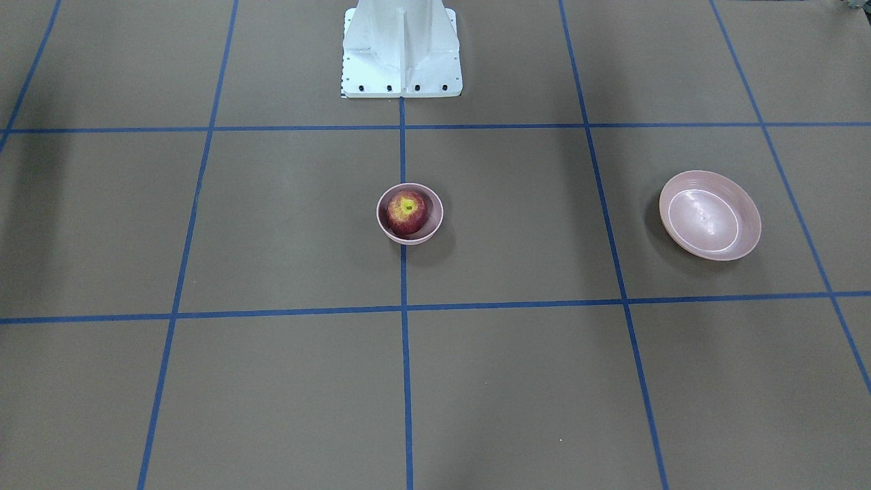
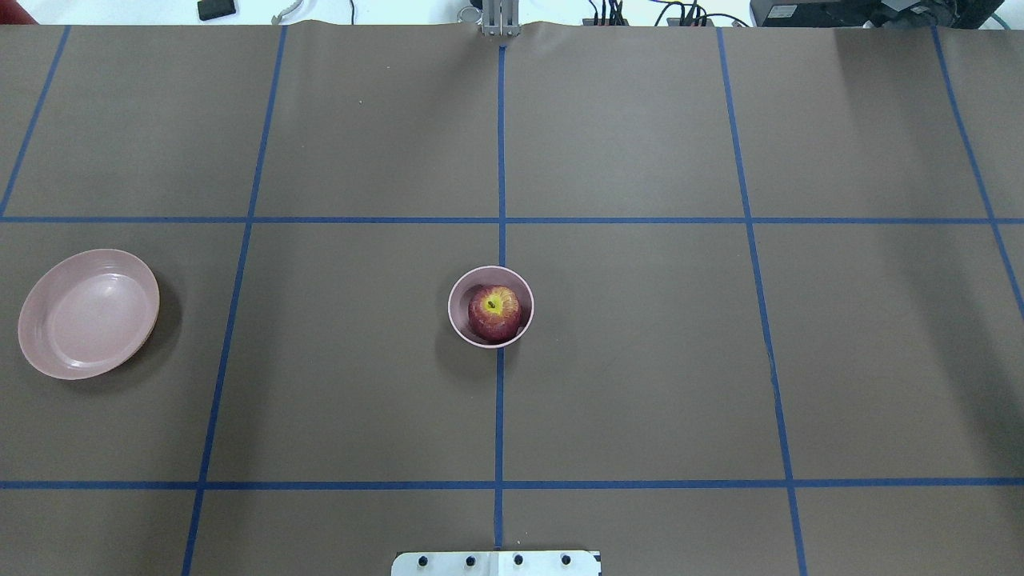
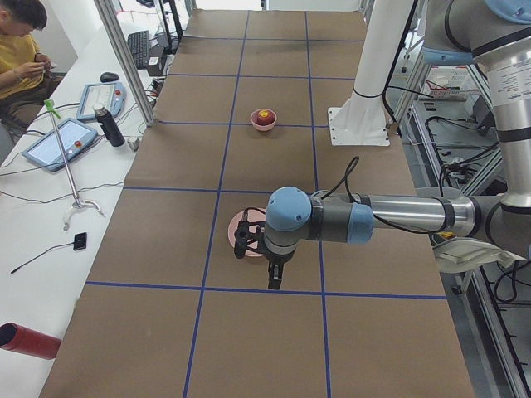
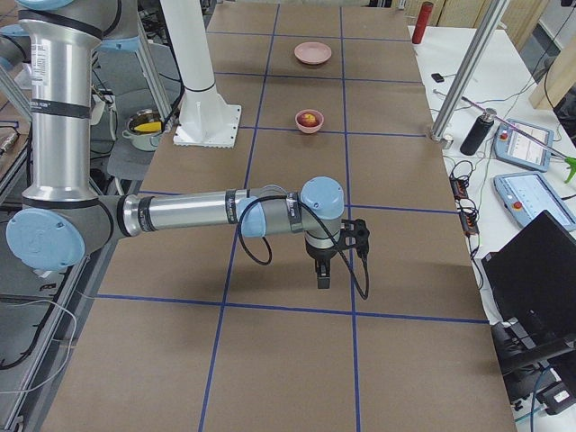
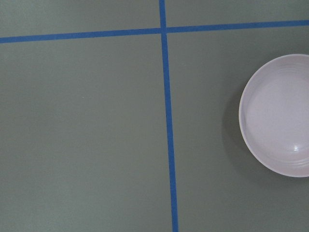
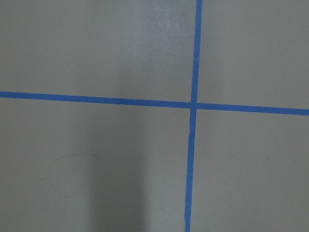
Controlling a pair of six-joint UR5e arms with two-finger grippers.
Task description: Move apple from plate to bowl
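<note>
Closest in the side views, the left end effector [image 3: 275,280] points down over the brown counter [image 2: 640,360] near the empty pink plate [image 2: 88,314], partly hiding it. The right end effector [image 4: 324,277] hangs well apart from both dishes. Whether either is clenched or released, I cannot tell. Mid-counter, the apple [image 2: 494,312] sits inside the small bowl [image 2: 457,310], stem hollow up. The left wrist view cuts the plate off at its edge.
</note>
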